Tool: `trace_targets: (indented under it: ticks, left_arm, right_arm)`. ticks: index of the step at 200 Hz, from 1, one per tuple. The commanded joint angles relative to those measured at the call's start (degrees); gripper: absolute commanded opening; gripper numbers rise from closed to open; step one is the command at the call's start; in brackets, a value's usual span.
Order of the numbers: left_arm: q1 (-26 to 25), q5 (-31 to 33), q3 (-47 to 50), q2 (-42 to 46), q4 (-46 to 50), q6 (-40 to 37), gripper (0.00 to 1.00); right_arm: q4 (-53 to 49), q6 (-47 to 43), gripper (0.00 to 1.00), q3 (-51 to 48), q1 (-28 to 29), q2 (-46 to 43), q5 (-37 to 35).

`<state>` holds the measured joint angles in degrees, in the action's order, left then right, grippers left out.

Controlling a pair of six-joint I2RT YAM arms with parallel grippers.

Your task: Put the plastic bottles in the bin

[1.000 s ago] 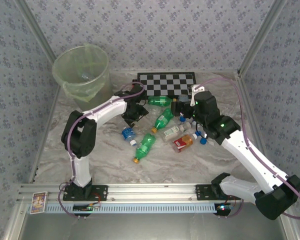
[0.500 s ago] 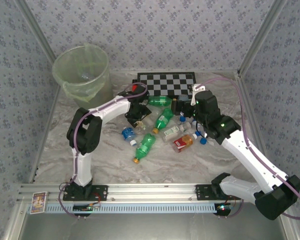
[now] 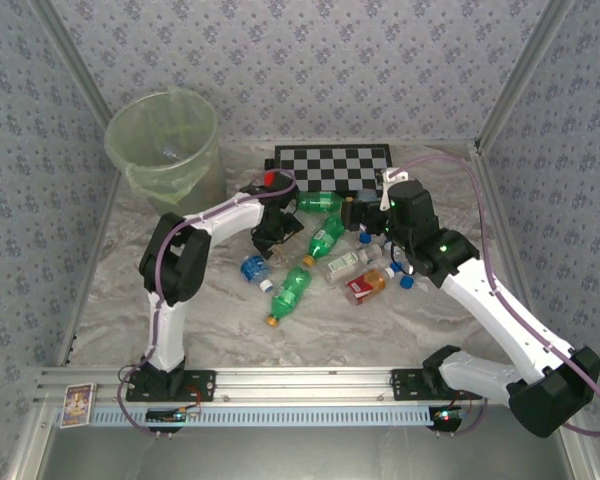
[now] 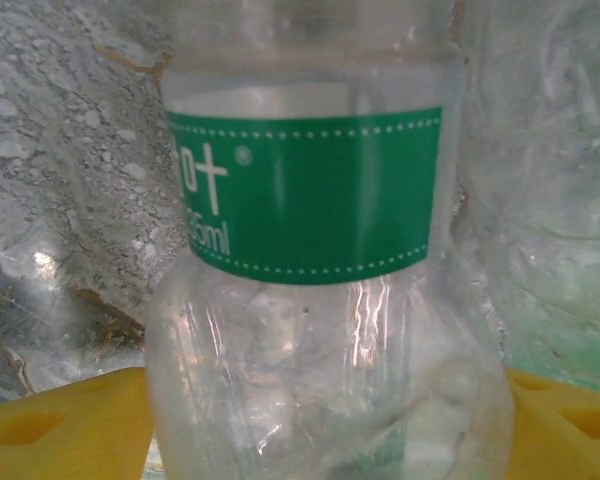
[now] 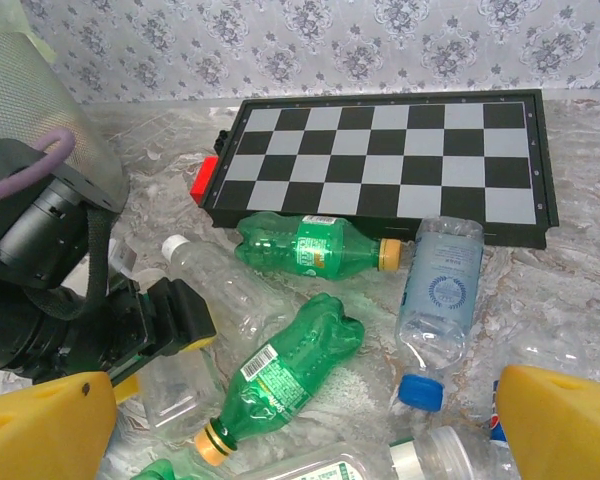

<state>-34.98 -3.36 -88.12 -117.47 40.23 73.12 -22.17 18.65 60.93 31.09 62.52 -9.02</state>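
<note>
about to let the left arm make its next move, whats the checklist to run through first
1. The clear green-labelled bottle sits between the fingers of the left claw: ok.
2. The left claw is firmly closed on that bottle: cannot tell.
3. The right claw is open and holds nothing: ok.
4. The bin stands upright with its mouth open: ok.
5. All bottles are off the table: not ok; the green bottle, the red-labelled bottle and others lie on it.
</note>
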Motion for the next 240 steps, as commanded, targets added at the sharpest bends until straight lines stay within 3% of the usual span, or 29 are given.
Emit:
trace_targets:
  ticks: [1, 78, 176, 240]
  left_arm:
    - [0.0, 1.22, 0.23, -0.35, 0.18, -0.17, 0.77]
    - [0.06, 3.58, -0.72, 3.57, -0.27, -1.49, 0.61]
    - [1.16, 8.18, -1.42, 15.78, 0.07, -3.23, 0.61]
    - [1.9, 18.11, -7.94, 24.83, 4.1, -13.86, 0.61]
  right_arm:
    - [-0.33, 0.55, 0.99, 1.84, -0.28, -0.21, 0.38]
    - [-0.05, 0.72, 1.0, 1.93, -0.15, -0.08, 0.74]
    - [1.13, 0.13, 0.99, 5.12, 1.04, 2.68, 2.31]
    - [4.24, -1.7, 0.99, 10.91, 2.57, 6.75, 4.04]
